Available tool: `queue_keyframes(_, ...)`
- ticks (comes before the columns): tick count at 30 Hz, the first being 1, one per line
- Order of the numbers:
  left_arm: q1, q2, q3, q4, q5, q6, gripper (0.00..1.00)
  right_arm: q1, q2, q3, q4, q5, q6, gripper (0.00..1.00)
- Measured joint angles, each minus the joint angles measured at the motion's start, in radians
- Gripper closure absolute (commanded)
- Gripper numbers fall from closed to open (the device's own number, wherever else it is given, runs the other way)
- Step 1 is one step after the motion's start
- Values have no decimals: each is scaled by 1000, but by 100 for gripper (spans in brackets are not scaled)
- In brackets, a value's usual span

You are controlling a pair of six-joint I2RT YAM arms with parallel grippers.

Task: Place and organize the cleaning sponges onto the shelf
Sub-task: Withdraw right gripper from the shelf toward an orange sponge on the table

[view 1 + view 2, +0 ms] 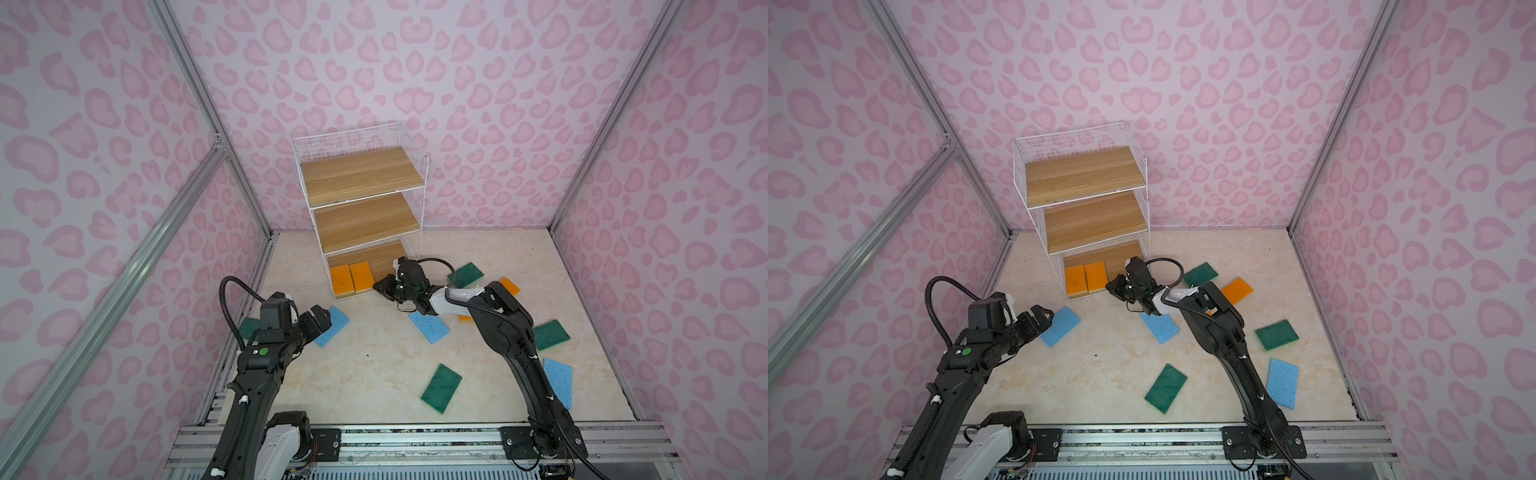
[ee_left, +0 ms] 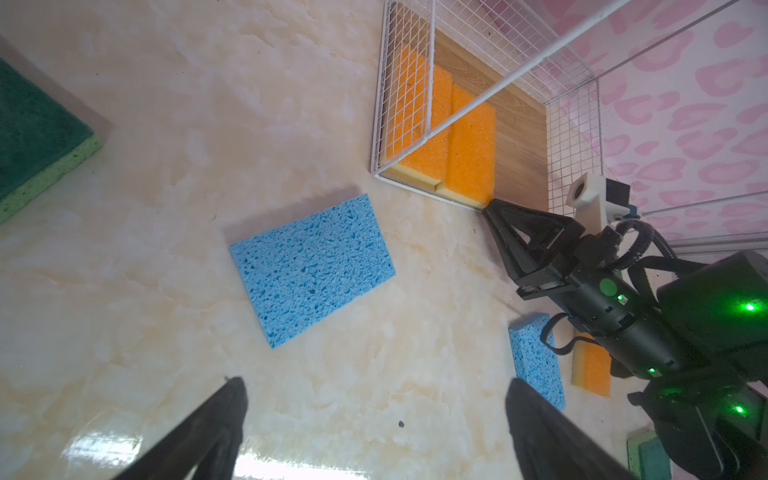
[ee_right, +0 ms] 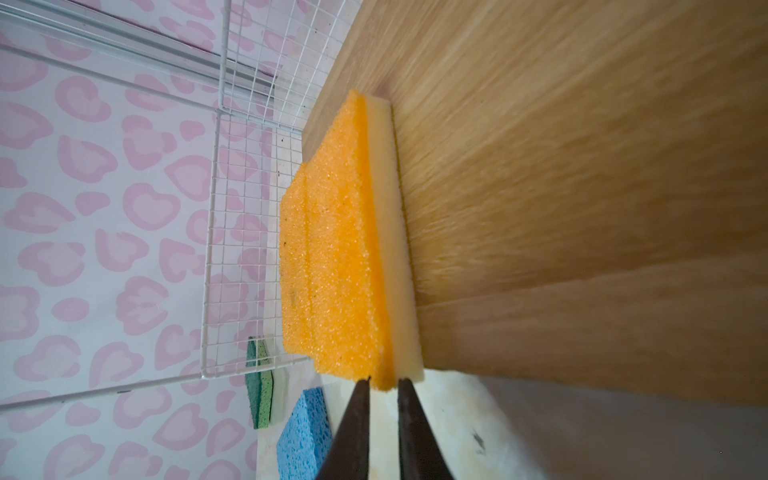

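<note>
Left tool, at the lower edge of its wrist view, stands wide and empty above a blue sponge flat on the surface. Right tool is narrow, its tips touching the near end of an orange sponge on the bottom board of the shelf, centre of a top view. Risk, as judged: a further push may skew this sponge or shift the shelf.

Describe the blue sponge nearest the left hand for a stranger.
Find the white wire shelf at the back. In front of its lower left corner, by the open left hand, lies a porous light blue sponge. The other two blue sponges lie farther right.
</note>
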Motion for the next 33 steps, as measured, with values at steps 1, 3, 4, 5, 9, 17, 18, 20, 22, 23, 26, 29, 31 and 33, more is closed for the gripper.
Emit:
queue_keyframes(1, -1, 0, 0, 0, 0, 0, 2, 0, 3, 4, 5, 0, 0, 85)
queue_keyframes(3, -2, 0, 0, 0, 0, 0, 2, 0, 6, 9, 9, 0, 4, 82)
queue_keyframes(4, -2, 0, 0, 0, 0, 0, 2, 0, 7, 10, 9, 0, 8, 80)
queue_keyframes(5, -2, 0, -1, 0, 0, 0, 2, 0, 8, 10, 10, 0, 8, 77)
queue_keyframes(9, -24, -6, -2, 0, -2, 9, 4, 2, 6, 8, 11, -1, 7, 58)
queue_keyframes(17, -210, -5, 15, -3, -71, 27, 4, 4, -167, -151, 0, 7, -84, 42)
queue_keyframes(18, -242, -2, 19, -3, -86, 26, 3, 4, -198, -180, 0, 6, -99, 41)
queue_keyframes(20, -314, -1, 23, -3, -124, 16, 4, 1, -264, -246, -1, 6, -127, 42)
queue_keyframes(22, -400, 5, 25, 3, -154, -2, 4, -5, -338, -325, -5, 3, -156, 42)
queue_keyframes(23, -435, 11, 26, 5, -167, -9, 4, -11, -373, -361, -7, 2, -166, 41)
queue_keyframes(26, -529, 50, 26, 21, -211, -35, 3, -47, -501, -490, -26, 14, -206, 38)
queue_keyframes(29, -627, 121, 26, 76, -240, -64, 3, -93, -651, -608, -92, 39, -251, 37)
queue_keyframes(31, -684, 163, 27, 105, -256, -82, 2, -127, -733, -669, -122, 45, -274, 37)
queue_keyframes(33, -748, 223, 42, 143, -276, -101, 1, -186, -814, -744, -151, 32, -290, 37)
